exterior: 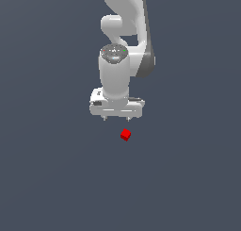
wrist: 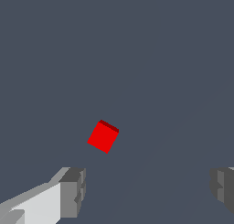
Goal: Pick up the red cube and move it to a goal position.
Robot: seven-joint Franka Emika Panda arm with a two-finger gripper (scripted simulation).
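Nearest the wrist cam, the white robot tool (wrist: 146, 191) w/ grey finger pads (wrist: 73, 191) is spread wide, nothing between the pads, just bare dark grey-blue counter (wrist: 183, 58). Just beyond the pads sits the tiny bright red plain cube (wrist: 103, 136), lying flat on the counter, turned at an angle to the pad faces, closer to one pad than the other, so not centred in the gap. In the exterior view the tool (exterior: 116, 118) hangs above the counter (exterior: 42, 178) under the white arm (exterior: 117, 60), and the cube (exterior: 125, 135) rests a little fwd of it and slightly toward the exterior view's right; tool and cube apart, no contact. No goal marker visible in either view. Judgement: approach step, grasp not yet made. Risks from here: descending w/o shifting over the cube means a pad lands on top of it or knocks it aside; closing w/o matching the cube's yaw means pads catch corners, so the cube twists or squirts out; a cube this small leaves little margin, and a shallow pinch could drop it during transit.
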